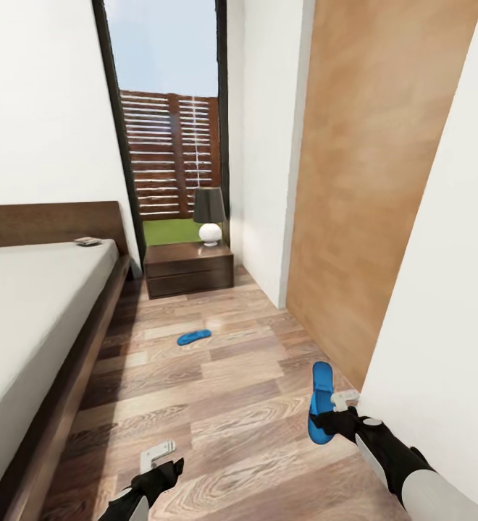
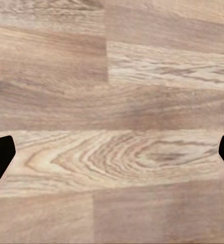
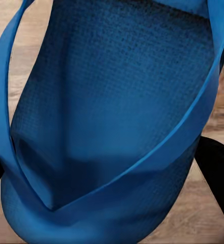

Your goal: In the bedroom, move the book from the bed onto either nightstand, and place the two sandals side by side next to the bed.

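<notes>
Right gripper [image 1: 332,414] is clamped on one blue sandal [image 1: 320,401], held above the plank floor [image 1: 232,405] near the white wall. Left gripper [image 1: 159,459] hangs over bare floor, jaws spread wide, nothing in them. Second sandal [image 1: 194,336] lies on the floor in front of the nightstand [image 1: 188,269]; book [image 1: 87,242] sits on the mattress by the headboard

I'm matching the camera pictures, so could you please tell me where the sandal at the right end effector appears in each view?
Head view: the near sandal is lower right, held above the floor by the right end effector.
Right wrist view: the sandal is close up in the middle, straps crossing it.
Left wrist view: not in it.
Shared landmark: the wood-plank floor.
</notes>
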You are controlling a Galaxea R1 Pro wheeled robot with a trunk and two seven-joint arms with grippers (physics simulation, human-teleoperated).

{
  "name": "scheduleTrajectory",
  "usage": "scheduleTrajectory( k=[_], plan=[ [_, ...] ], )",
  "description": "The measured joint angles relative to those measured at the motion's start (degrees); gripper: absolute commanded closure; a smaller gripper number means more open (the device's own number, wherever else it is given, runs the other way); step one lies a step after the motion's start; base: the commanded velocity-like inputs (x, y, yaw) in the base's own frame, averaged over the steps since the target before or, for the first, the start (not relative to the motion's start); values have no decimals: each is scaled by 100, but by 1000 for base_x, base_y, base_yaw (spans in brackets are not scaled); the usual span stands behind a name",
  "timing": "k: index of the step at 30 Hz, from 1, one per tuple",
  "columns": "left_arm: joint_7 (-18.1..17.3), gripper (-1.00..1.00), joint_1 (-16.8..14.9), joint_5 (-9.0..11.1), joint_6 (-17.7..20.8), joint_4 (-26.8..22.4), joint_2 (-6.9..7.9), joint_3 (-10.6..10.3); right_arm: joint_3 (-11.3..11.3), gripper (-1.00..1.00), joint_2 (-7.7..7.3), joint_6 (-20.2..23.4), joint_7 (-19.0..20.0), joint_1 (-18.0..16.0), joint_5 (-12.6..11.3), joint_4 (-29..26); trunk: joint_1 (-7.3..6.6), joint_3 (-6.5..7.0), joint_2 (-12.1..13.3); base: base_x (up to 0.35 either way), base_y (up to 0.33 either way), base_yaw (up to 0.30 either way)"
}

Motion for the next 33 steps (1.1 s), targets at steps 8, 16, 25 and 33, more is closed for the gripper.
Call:
scheduleTrajectory(
  k=[8,16,25,33],
  plan=[
    [0,-100,0,1,0,0,0,1,-2,100,0,2,5,5,1,0,0,0,0,327,-56,275],
    [0,-100,0,1,0,0,0,0,-5,100,0,8,6,3,8,0,0,0,0,329,-2,119],
    [0,-100,0,2,0,0,0,-1,-6,100,0,9,14,3,9,0,0,0,0,329,0,6],
    [0,-100,0,0,0,0,0,-1,-6,100,0,9,15,0,9,0,0,0,0,330,0,0]
  ],
)
